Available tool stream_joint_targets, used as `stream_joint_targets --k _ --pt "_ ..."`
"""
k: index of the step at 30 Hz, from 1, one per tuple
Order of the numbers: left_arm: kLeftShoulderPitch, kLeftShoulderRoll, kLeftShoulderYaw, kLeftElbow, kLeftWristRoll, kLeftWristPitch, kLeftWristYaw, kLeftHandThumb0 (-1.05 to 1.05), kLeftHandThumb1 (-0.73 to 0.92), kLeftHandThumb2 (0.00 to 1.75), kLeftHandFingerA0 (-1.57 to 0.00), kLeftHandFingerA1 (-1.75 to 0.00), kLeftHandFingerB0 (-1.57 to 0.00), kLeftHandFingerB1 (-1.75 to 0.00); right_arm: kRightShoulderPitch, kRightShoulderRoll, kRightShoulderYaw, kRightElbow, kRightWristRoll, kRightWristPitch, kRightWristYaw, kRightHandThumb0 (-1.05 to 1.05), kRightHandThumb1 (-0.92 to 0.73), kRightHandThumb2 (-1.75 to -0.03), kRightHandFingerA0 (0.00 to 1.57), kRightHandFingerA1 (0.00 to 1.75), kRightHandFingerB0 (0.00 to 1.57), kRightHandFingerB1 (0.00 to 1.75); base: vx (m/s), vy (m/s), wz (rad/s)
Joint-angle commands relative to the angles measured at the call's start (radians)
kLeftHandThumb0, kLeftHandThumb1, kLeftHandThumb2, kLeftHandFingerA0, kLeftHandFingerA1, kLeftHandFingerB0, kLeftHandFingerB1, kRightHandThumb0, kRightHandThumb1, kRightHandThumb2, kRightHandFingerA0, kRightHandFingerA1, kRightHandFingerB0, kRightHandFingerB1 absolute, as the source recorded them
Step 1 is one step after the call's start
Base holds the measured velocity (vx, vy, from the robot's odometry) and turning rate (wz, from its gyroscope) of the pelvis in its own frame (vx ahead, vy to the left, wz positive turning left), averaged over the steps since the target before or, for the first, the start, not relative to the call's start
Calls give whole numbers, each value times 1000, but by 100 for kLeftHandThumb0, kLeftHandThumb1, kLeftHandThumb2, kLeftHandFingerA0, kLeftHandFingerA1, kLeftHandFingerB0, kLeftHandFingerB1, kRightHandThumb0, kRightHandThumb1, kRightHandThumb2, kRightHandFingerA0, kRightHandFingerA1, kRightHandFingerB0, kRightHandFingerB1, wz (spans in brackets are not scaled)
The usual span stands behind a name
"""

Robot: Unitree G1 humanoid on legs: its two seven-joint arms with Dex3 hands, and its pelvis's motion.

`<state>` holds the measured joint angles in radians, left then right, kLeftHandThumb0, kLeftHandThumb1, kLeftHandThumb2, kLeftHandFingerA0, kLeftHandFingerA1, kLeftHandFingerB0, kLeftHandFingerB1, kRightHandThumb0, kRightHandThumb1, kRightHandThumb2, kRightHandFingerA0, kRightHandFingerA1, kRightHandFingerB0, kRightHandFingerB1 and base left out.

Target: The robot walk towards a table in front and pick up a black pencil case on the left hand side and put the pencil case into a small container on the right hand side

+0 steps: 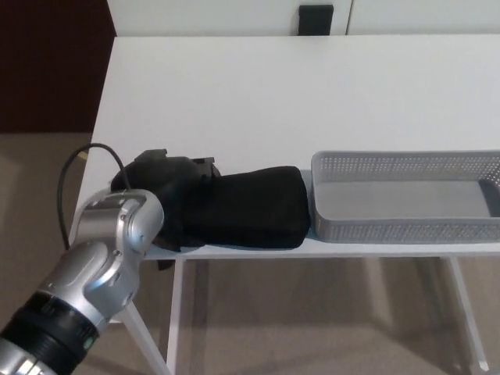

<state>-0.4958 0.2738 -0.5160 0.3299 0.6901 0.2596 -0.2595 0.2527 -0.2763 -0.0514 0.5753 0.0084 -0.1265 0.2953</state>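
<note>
The left hand (pixel 166 183) lay on the pencil case (pixel 258 207), grip unclear, the case's length running right of it toward the container (pixel 406 230).

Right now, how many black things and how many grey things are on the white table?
Black: 2, the pencil case and the robot's left hand at its end
Grey: 1, the container
Total: 3
</note>
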Motion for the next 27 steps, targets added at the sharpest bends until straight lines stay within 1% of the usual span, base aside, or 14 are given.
stream_joint_targets --k 1,2,4,5,6,7,8,13,16,17,20,22,23,27 --pt "51 20 18 5 -28 -87 41 -24 86 61 -57 -164 -44 -119 6 -16 2 -24 -10 38 -4 -23 -56 -56 54 54 44 45 0 0 0" --pt "58 27 23 -1 -32 -98 40 -23 83 65 -68 -158 -55 -107 7 -16 3 -25 -11 40 -4 -23 -56 -56 54 55 44 45 0 0 0" --pt "70 38 32 -12 -40 -112 35 -23 81 67 -72 -156 -56 -105 7 -17 6 -24 -14 39 -4 -23 -56 -56 54 55 44 45 0 0 0" --pt "77 46 40 -24 -41 -109 26 -24 79 67 -77 -152 -61 -93 5 -19 7 -20 -15 35 -2 -24 -56 -57 53 54 43 45 0 0 0" --pt "81 52 43 -32 -40 -107 23 -24 79 67 -77 -152 -61 -93 4 -21 8 -19 -15 34 1 -24 -56 -57 53 54 43 45 0 0 0" --pt "88 62 49 -44 -39 -108 18 -24 78 66 -80 -146 -70 -71 6 -21 9 -23 -15 32 1 -24 -56 -57 52 54 43 45 0 0 0" --pt "95 73 56 -55 -43 -108 13 -23 78 66 -79 -148 -71 -67 6 -21 10 -19 -16 29 1 -25 -56 -57 52 54 43 45 0 0 0" --pt "115 142 117 -102 -75 -103 -29 -22 80 67 -80 -147 -71 -70 8 -33 12 -22 -20 22 7 -25 -58 -57 51 54 42 45 0 0 0" --pt "123 181 169 -110 -102 -130 -22 -19 80 66 -87 -140 -75 -67 2 -31 12 -15 -19 20 5 -25 -57 -57 52 54 43 46 0 0 0" --pt "127 200 205 -127 -118 -118 -29 -20 82 67 -82 -144 -78 -67 2 -34 11 -15 -20 24 5 -26 -57 -57 51 53 43 45 0 0 0" --pt "128 213 248 -141 -143 -118 -35 -19 83 67 -71 -157 -79 -69 5 -37 7 -21 -17 38 8 -26 -57 -57 51 53 43 45 0 0 0" --pt "121 219 281 -153 -172 -109 -61 -20 83 67 -70 -157 -79 -73 12 -41 5 -28 -17 42 7 -27 -57 -57 51 53 42 45 0 0 0" --pt "117 217 307 -170 -199 -105 -72 -19 82 68 -70 -159 -78 -82 19 -48 8 -29 -23 36 8 -27 -58 -57 51 52 42 45 0 0 0" --pt "105 180 365 -241 -269 -75 -102 -17 82 65 -71 -160 -75 -86 20 -56 10 -18 -23 14 15 -27 -58 -57 51 53 43 45 0 0 0"
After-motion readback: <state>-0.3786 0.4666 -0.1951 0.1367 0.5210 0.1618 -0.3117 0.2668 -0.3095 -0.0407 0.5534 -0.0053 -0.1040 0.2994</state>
